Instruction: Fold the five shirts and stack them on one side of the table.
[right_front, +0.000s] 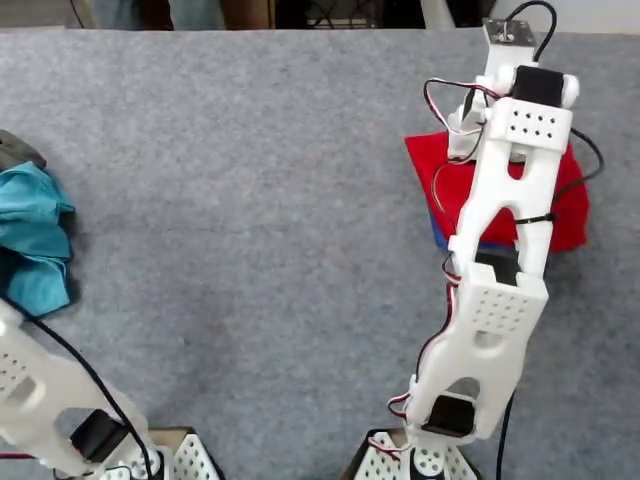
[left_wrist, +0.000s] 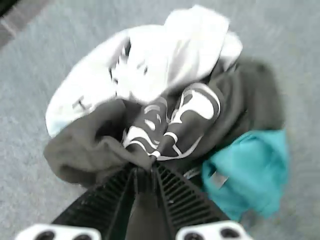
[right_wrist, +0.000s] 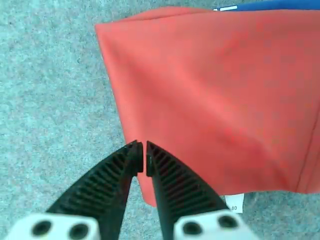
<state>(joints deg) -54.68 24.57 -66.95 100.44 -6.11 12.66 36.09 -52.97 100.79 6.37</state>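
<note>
- High view: a folded red shirt (right_front: 440, 170) lies at upper right on a blue shirt (right_front: 438, 238); a teal shirt (right_front: 35, 235) is bunched at the left edge.
- Left wrist view: the left gripper (left_wrist: 144, 172) pinches a dark grey shirt (left_wrist: 85, 150) heaped beside a white shirt (left_wrist: 150, 65).
- Right wrist view: the right gripper (right_wrist: 142, 150), fingers pressed together, is at the red shirt's edge.

Overhead view of table (right_front: 250, 200); wrist views close above red shirt (right_wrist: 210, 100), shirt pile (left_wrist: 150, 100).

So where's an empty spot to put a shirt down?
The grey table is bare between the teal shirt and the red shirt. It's crowded at the heap where the left tool pinches the dark shirt.
</note>
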